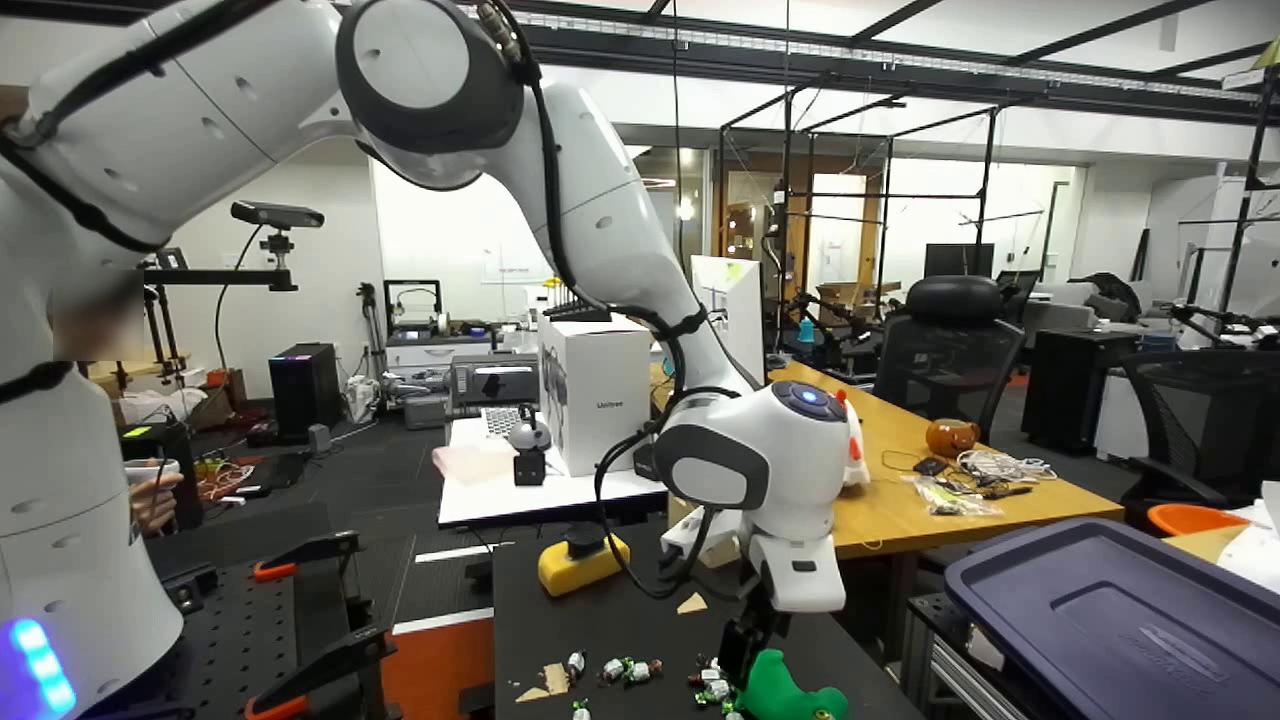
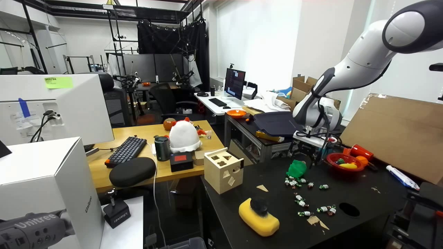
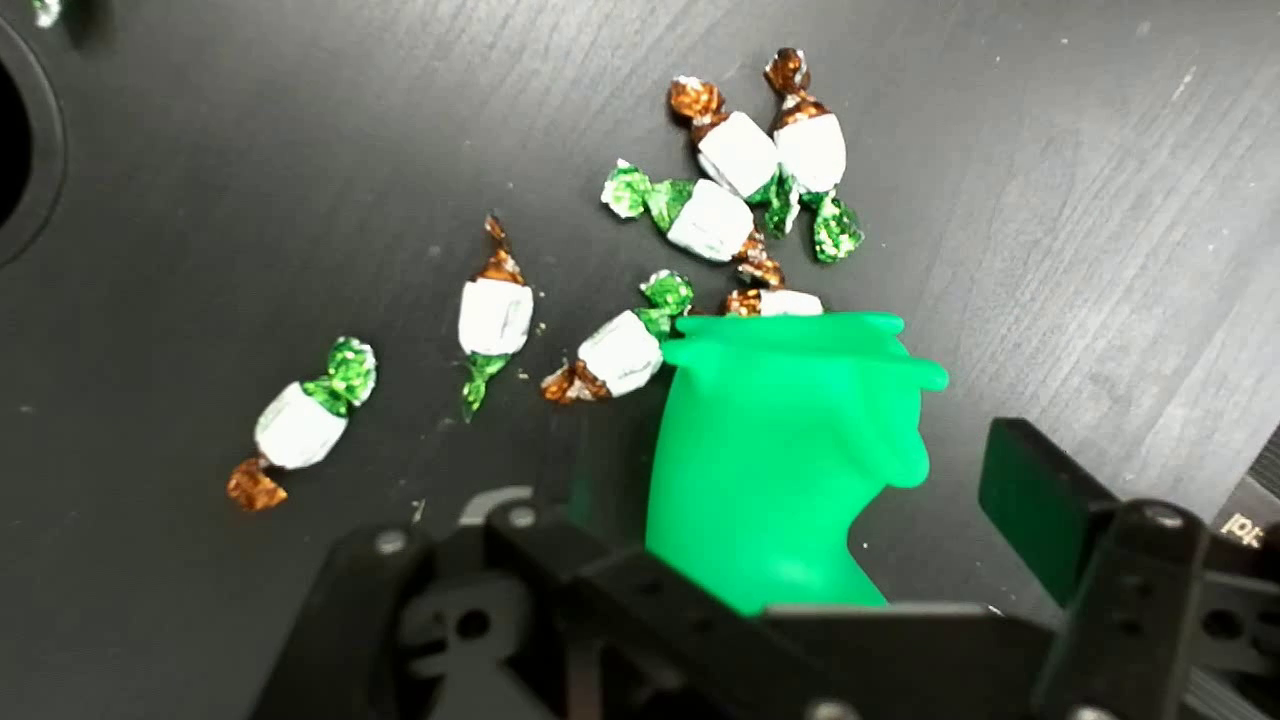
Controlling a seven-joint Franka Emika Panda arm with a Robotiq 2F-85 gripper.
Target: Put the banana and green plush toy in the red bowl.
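I've got the claw [image 3: 800,490] spread wide around the green toy [image 3: 775,440], nothing clenched in it: the wrist view shows bare black table [image 3: 300,150] between the toy and the pad [image 3: 1035,515] on that view's right. The opposite side is too dark and blurry for me to call contact. Banana [image 2: 348,166] looks sorted, it's lying in the red bowl [image 2: 334,166], so I reckon the toy is the last item. The toy's out on the table, apart from the bowl, right by a scatter of wrapped candies [image 3: 497,318], one partly hidden by its edge. I'd even up the gaps first so both pads meet the toy together, otherwise it'll probably get shoved into the candies. Can't tell how low the tips sit, so I'd ease down gently until they straddle the thick part of the body, then squeeze slowly, since it looks squishy and might pop out. Lift straight up before going sideways so no candy gets dragged along. At the bowl, I'd stay clear of the red cup [image 2: 361,152] tipped beside it and let go low, so the banana doesn't get knocked out.
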